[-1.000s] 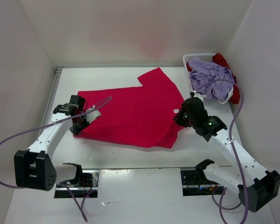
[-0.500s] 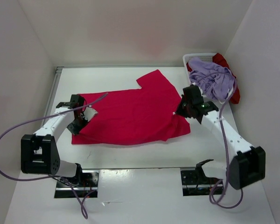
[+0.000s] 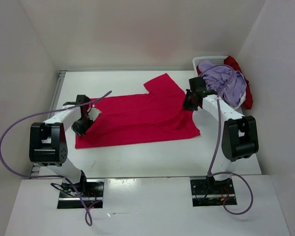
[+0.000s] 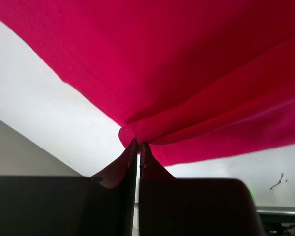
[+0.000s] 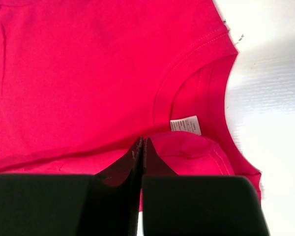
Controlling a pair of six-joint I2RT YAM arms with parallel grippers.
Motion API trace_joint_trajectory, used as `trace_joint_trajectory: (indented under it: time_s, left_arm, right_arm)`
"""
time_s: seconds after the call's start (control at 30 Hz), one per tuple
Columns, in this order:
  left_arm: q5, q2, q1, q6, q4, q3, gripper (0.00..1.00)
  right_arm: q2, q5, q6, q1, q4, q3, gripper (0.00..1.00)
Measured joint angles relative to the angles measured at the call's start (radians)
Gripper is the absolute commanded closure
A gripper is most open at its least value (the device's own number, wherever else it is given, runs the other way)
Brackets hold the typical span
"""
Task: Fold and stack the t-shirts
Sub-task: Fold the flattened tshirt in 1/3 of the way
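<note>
The left gripper is pinched tight on a bunched edge of the magenta-pink t-shirt. A small knot of cloth sits right at its fingertips. From there the fabric fans out ahead of the tips in long taut creases, and bare white table shows beside them.

The right gripper is likewise clamped on this shirt, with a fold of cloth caught between its closed fingers. The stitched neckline curves just beyond the tips. A small white label lies inside the collar, just ahead of the tips and off to one side; its print is too small to read.

The shirt lies spread flat on the table between the two grippers. Past the right gripper, a lavender t-shirt and a dark red t-shirt are heaped in the white basket.
</note>
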Motion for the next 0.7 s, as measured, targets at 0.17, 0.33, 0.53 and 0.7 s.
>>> trace_joint_trajectory:
  time_s: [0.17,0.33,0.53,0.7]
  left_arm:
    - [0.000,0.038,0.000,-0.024,0.021,0.035,0.85]
    - [-0.023,0.069,0.002,-0.048,0.025,0.060,0.55]
    - [-0.069,0.169,0.075,-0.076,0.029,0.226,0.48]
    - [-0.102,0.167,0.177,-0.074,0.042,0.251,0.40]
  right_arm:
    - [0.037,-0.002,-0.011,-0.001,0.000,0.047,0.85]
    - [0.114,-0.001,-0.034,-0.001,-0.004,0.140,0.43]
    - [0.140,0.038,-0.065,0.000,-0.022,0.257,0.43]
    - [-0.021,0.096,-0.059,0.000,-0.055,0.182,0.42]
